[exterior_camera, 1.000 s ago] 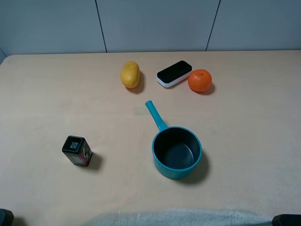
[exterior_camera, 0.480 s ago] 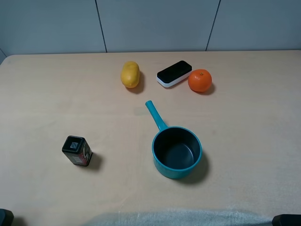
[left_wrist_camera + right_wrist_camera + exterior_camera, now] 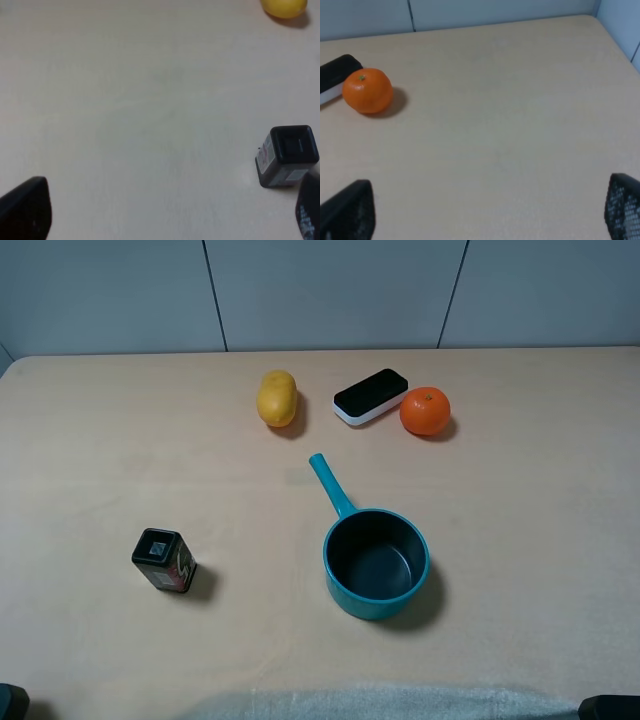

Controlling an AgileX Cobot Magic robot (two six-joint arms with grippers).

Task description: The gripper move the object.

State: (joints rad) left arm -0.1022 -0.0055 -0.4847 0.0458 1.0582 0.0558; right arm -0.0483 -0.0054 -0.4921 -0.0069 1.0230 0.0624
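On table's far side, yellow object (image 3: 277, 398) (untouched), both pincers spread wide, empty.

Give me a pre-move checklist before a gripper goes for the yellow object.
1. Object free to grasp: ok; it lies alone on the table, nothing on it.
2. Gap to neighbours: ok; the black-topped block lies apart on its right, the orange beyond that.
3. Left gripper ready: ok; jaws wide apart, empty.
4. Right gripper ready: ok; jaws wide apart, empty.
5. Left path: cannot tell; the dark box stands close to one finger.
6. Pot out of the way: ok; it sits nearer the robot, handle pointing toward the object but well short of it.
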